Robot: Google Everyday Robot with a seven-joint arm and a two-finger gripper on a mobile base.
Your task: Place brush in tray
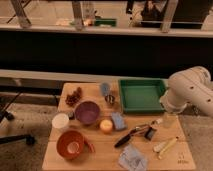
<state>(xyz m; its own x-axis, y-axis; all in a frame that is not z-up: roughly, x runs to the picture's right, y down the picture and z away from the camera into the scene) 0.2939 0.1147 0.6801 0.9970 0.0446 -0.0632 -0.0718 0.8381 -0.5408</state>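
brush [126, 139] lies diagonal on wood table [100, 158], near-left to far-right; gripper [167, 120] wide, empty, by tray [141, 82] near-right corner; dark wall behind

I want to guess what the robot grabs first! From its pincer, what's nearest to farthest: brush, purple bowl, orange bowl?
The open pincer hangs over the table's right side.
1. Brush: just left of it, slightly nearer the front.
2. Purple bowl: farther left, mid-table.
3. Orange bowl: front left corner.
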